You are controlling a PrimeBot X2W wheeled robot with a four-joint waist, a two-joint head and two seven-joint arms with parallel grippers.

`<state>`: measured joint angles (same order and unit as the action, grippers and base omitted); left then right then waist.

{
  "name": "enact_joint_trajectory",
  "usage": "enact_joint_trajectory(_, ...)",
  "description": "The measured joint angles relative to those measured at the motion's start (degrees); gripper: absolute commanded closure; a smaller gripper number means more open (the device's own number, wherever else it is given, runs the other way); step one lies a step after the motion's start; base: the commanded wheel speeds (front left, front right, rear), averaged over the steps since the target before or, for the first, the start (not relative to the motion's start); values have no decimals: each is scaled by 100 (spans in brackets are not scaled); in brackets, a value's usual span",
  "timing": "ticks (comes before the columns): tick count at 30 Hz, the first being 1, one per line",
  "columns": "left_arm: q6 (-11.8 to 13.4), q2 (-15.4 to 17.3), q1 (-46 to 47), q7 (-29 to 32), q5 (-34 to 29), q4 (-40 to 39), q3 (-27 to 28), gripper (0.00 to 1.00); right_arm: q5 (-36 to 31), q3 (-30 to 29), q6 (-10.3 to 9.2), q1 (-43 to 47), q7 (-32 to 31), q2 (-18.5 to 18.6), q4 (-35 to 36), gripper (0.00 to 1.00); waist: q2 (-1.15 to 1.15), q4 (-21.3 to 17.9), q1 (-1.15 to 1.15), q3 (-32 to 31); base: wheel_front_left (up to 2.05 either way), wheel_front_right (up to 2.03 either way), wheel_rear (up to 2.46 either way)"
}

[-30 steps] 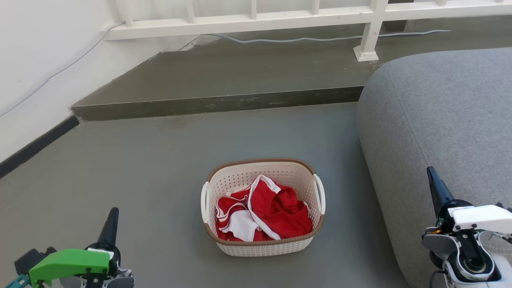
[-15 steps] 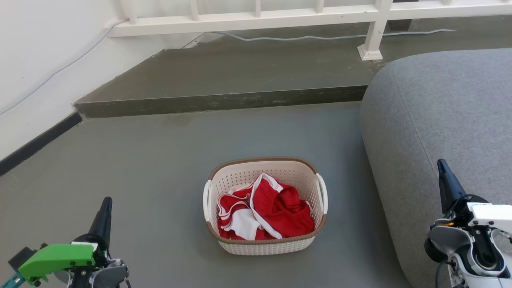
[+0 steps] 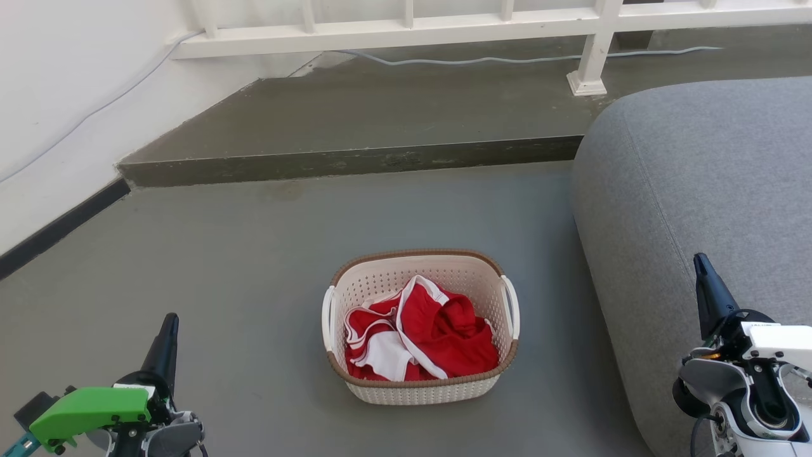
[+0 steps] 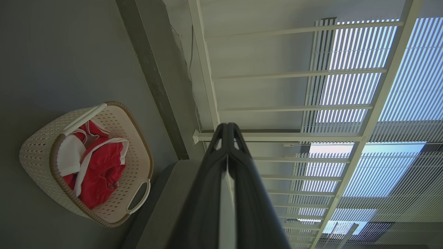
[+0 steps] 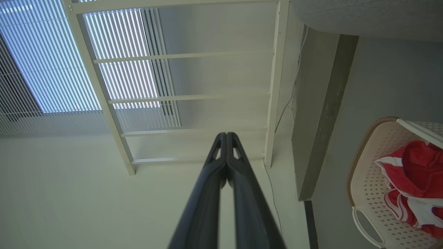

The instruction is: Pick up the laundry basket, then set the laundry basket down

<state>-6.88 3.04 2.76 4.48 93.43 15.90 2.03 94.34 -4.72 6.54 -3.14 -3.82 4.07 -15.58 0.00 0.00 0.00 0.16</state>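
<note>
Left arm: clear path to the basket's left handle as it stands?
Probably yes. Only floor lies between the left gripper and the basket, whose left handle faces that side. Its fingers are shut, so they'd need to open first.

Grey floor (image 3: 254,254): laundry basket (image 3: 422,390) set between left gripper (image 3: 169,320) and right gripper (image 3: 700,261); grey cushion (image 3: 685,178) rested just beside right gripper.

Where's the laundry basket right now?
Head view, lower centre: the laundry basket sits on the floor between the left gripper and right gripper, left of the grey sofa.
</note>
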Motion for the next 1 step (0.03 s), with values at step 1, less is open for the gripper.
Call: enact_joint_trajectory(1, 0, 0, 1, 0, 0, 0, 0, 100, 0, -1, 0, 0, 0, 0, -1, 100, 0, 0, 0, 0, 0, 0, 0)
